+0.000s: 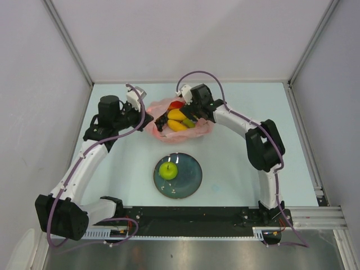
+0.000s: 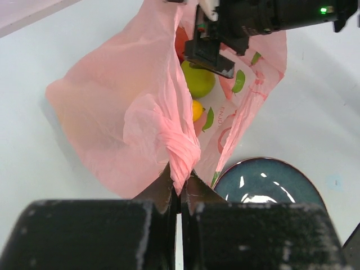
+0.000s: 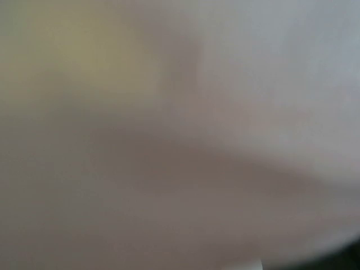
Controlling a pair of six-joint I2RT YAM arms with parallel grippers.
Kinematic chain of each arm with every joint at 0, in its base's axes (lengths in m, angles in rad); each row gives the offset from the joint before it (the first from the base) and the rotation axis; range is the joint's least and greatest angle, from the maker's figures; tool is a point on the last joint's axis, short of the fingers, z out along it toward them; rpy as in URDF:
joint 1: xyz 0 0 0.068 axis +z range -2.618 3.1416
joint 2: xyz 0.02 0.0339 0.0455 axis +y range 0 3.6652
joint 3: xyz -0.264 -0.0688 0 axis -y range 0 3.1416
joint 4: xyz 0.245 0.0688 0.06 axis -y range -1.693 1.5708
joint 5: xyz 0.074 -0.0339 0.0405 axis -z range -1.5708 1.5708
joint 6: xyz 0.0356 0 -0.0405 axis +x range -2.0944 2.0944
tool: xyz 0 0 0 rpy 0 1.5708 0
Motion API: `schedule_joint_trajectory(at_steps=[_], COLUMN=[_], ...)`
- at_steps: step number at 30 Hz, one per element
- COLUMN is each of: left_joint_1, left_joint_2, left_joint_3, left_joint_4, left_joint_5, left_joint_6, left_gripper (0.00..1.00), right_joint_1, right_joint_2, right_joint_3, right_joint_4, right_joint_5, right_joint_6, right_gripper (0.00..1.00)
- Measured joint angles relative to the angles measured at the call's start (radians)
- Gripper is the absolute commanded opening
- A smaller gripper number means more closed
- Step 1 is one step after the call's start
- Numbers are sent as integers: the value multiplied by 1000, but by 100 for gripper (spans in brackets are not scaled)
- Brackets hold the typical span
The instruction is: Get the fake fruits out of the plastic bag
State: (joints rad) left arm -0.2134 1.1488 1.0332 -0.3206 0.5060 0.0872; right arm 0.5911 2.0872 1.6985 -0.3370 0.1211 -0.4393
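Note:
The pink plastic bag (image 1: 203, 128) lies on the table behind the plate, its mouth open. In it I see yellow pieces (image 1: 176, 125), a red piece (image 1: 176, 104) and a green fruit (image 2: 198, 80). My left gripper (image 1: 151, 117) is shut on a twisted edge of the bag (image 2: 181, 147) at its left side. My right gripper (image 1: 190, 115) reaches into the bag's mouth from the right, above the fruits; it also shows in the left wrist view (image 2: 211, 53). Its jaws are hidden. The right wrist view is only a pinkish blur. A green apple (image 1: 167, 170) lies on the dark plate (image 1: 191, 179).
The dark round plate also shows in the left wrist view (image 2: 270, 180), close to the bag's near edge. White walls enclose the table on the left, right and back. Cables loop over both arms.

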Motion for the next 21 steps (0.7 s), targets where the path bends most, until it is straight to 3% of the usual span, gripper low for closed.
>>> schedule_joint_trajectory(at_steps=[5,8,14,21], left_joint_1=[-19,-26,-26,-26], left_joint_2=[5,15,39,36], left_joint_3=[0,-1,-5,-15], left_joint_4=[2,8,11,12], left_joint_5=[-1,3,6,5], left_joint_6=[-5,-18,-46,-53], left_gripper=[0,0,0,0], right_joint_1=[-26,-44,-23,64], right_joint_2=[-193,-274,-303,-230], right_joint_3=[-236,-293,-248,-66], right_joint_4=[2,-43,-68,-101], right_joint_5=[24,-5,-123,-227], right_joint_6=[-32,-34,-33,-51], right_gripper=[93,95,82,66])
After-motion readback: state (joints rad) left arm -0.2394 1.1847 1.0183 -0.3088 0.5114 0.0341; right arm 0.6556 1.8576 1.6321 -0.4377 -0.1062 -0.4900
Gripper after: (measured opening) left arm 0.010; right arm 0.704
